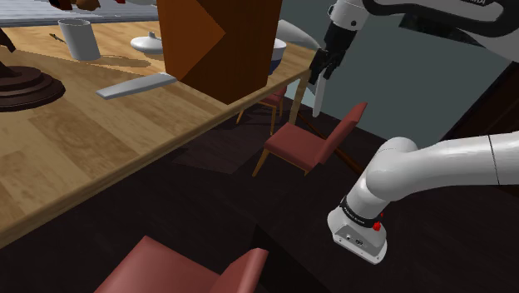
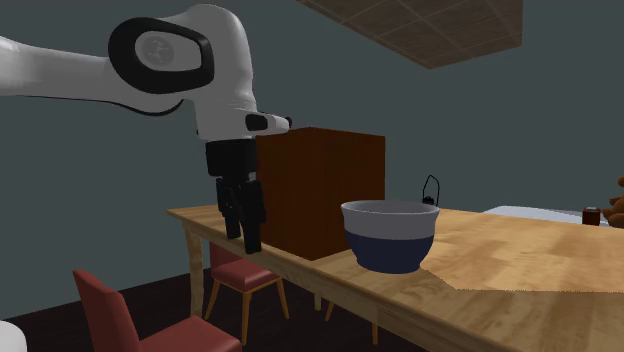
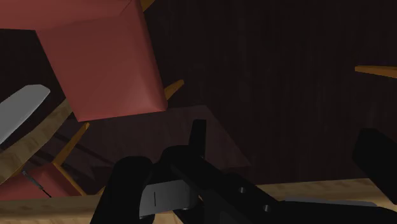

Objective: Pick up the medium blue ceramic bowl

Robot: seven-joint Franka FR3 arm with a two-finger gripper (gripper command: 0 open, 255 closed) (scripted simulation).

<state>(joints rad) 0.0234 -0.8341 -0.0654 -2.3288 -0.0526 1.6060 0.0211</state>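
Bowl: bowl (image 2: pixel 389 238), deep and round with a glossy glaze. The lower body is dark blue; the rim band and the inside are pale grey.
Bowl place: upright on the table, just beside the box and near the table edge. Nothing touches it.
Gripper: gripper (image 2: pixel 247 240), all black, pointing down. The fingers are apart and grip nothing.
Gripper place: off the table edge by the box's corner, hanging past the tabletop. It is well apart from the bowl.
Box: box (image 1: pixel 218 42), tall with plain red-brown flat faces and sharp edges. It stands on the table.
In the way: in the shoulder view the box hides most of the bowl, so only a sliver of the rim and blue body peeks past the box's side.
Table: table (image 1: pixel 125 154), long, with light grained wood planks and slim wooden legs.
Blade: blade (image 1: pixel 136 84), a flat grey strip lying on the table in front of the box, on the shoulder view's left.
Cup: cup (image 1: pixel 79 39), a plain white cylinder, farther from the box on the same side.
Dish: dish (image 1: pixel 150 42), white, low and lidded, between the cup and the box.
Base: base (image 1: pixel 25 87), dark, round and stepped, far from the box at the shoulder view's left edge.
Lantern: lantern (image 2: pixel 431 190), small and black with a loop handle, behind the bowl in the second exterior view.
Chairs: chairs (image 1: pixel 312 141), with red seats and backs and wooden legs, on the dark floor below the box's end of the table.
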